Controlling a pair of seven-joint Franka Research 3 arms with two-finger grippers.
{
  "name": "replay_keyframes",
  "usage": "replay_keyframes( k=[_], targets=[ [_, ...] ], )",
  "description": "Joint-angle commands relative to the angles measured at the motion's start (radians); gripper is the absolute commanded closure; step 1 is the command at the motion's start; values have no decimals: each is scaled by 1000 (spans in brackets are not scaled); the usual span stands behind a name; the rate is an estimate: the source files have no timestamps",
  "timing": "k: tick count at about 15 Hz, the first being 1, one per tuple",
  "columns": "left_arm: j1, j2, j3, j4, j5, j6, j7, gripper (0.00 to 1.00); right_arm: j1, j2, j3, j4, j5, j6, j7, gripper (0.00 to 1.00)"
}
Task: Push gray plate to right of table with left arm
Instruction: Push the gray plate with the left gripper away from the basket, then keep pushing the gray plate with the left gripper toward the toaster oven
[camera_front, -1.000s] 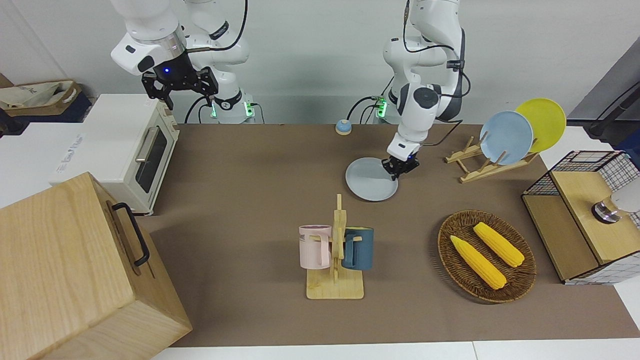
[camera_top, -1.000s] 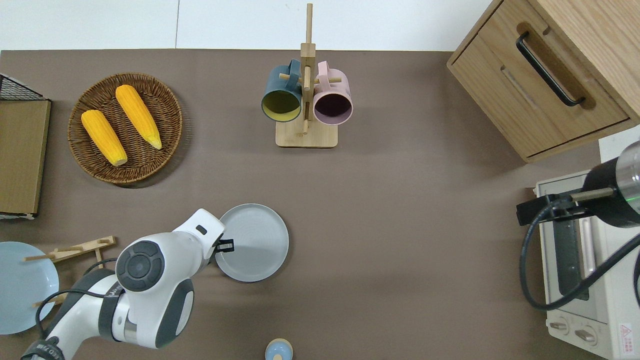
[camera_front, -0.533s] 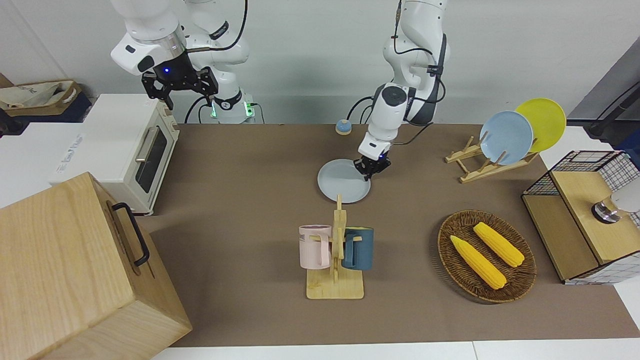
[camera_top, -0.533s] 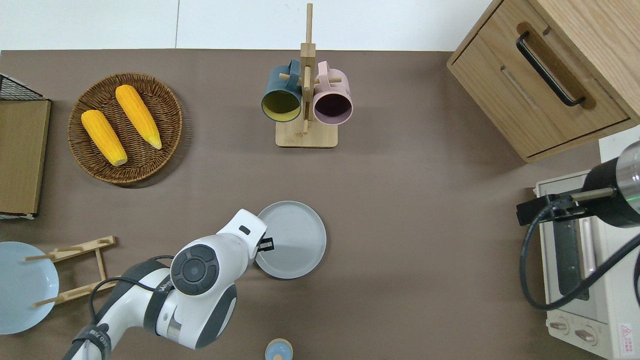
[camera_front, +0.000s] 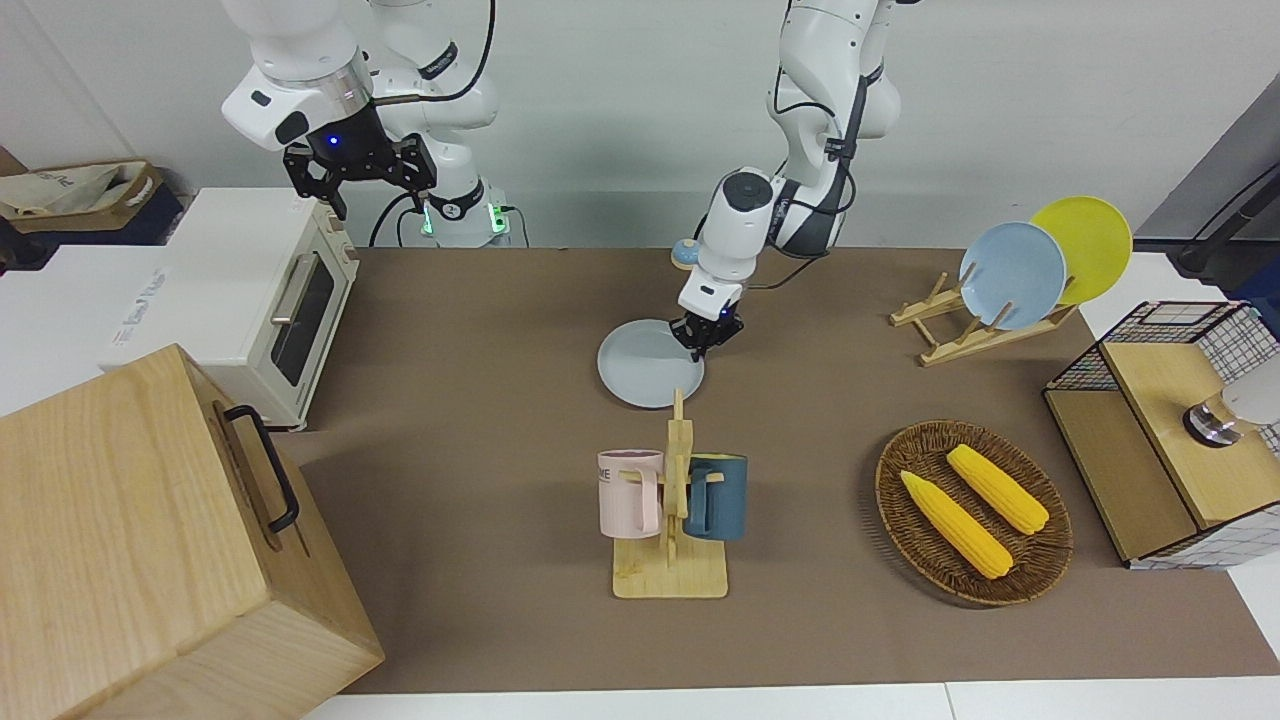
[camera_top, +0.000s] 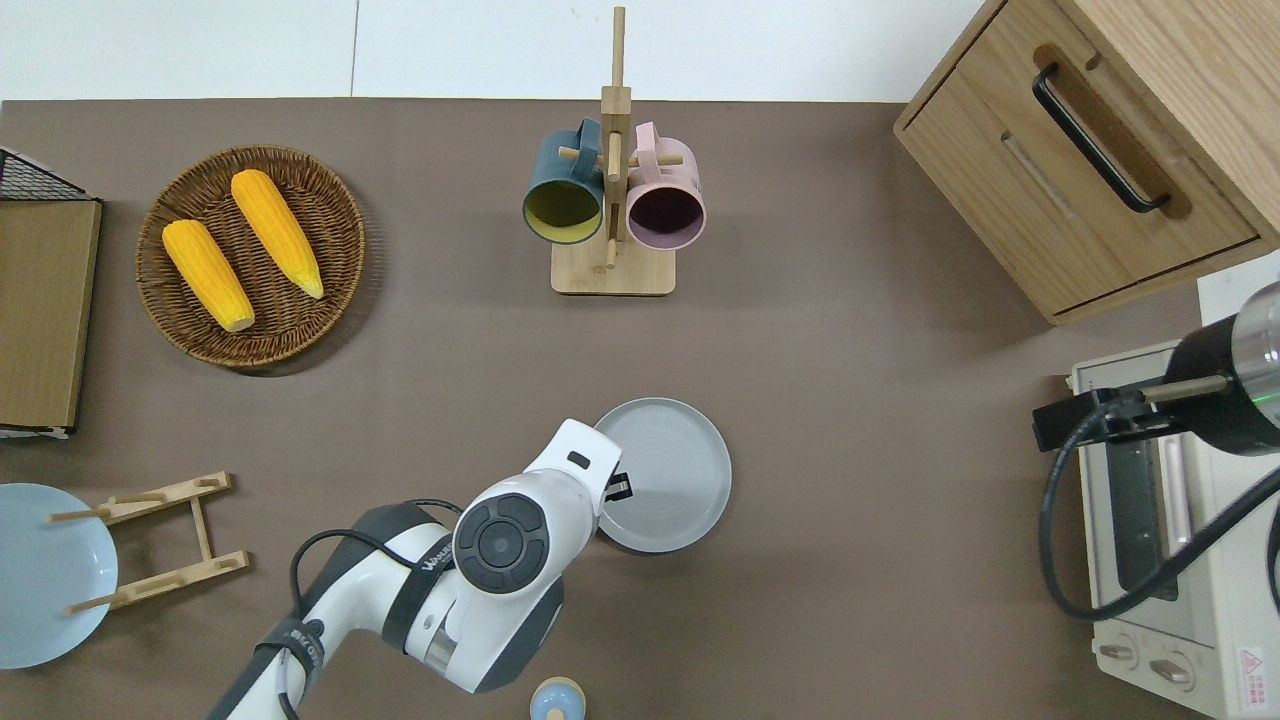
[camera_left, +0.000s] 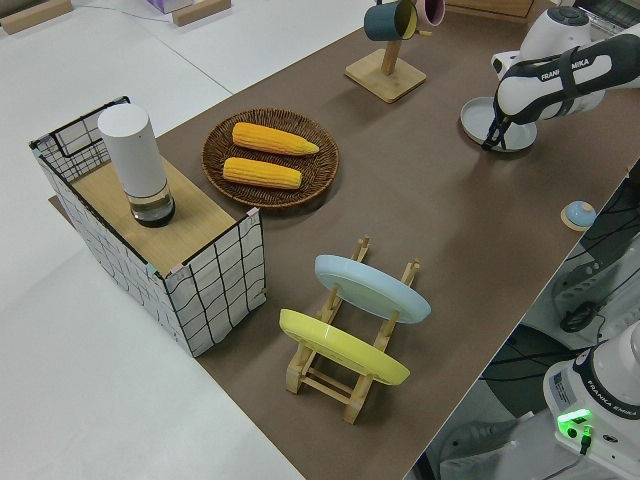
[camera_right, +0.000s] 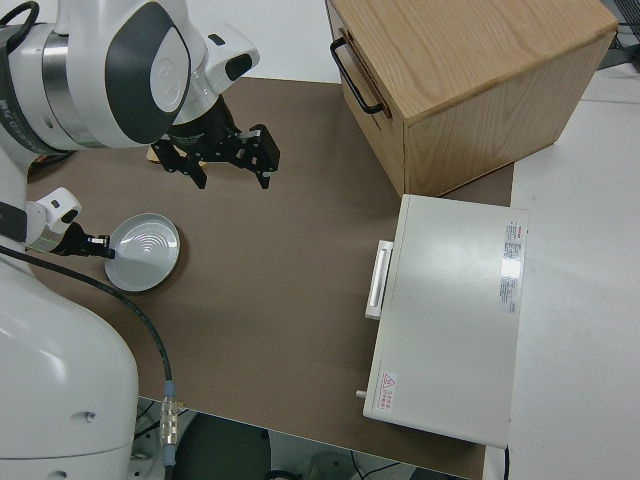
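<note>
The gray plate (camera_front: 645, 365) lies flat on the brown table (camera_front: 480, 400), nearer to the robots than the mug rack. It also shows in the overhead view (camera_top: 672, 475), the left side view (camera_left: 503, 118) and the right side view (camera_right: 145, 252). My left gripper (camera_front: 703, 340) is down at the plate's rim on the side toward the left arm's end, touching it; the overhead view (camera_top: 620, 487) shows it over that edge. My right gripper (camera_front: 360, 178) is parked, with its jaws open and empty.
A mug rack (camera_front: 672, 500) holds a pink and a blue mug. A toaster oven (camera_front: 270, 300) and wooden cabinet (camera_front: 150, 540) stand at the right arm's end. A corn basket (camera_front: 973, 512), a plate rack (camera_front: 1015, 275) and a wire crate (camera_front: 1170, 430) stand at the left arm's end.
My left gripper has slid the gray plate along the table toward the right arm's end, from beside the plate rack to level with the mug rack. The right arm has not moved.
</note>
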Motion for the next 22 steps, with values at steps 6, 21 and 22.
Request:
replay_keyframes(
  k=[6, 21, 22],
  targets=[
    [-177, 180, 8, 177, 13, 15, -212, 1000, -19, -2, 16, 9, 4, -16, 12, 17],
    [-289, 297, 13, 384, 15, 3, -336, 851, -20, -2, 16, 9, 4, -16, 13, 17],
    [-288, 299, 13, 389, 23, 3, -336, 574, -20, -2, 16, 9, 4, -16, 12, 17]
  ],
)
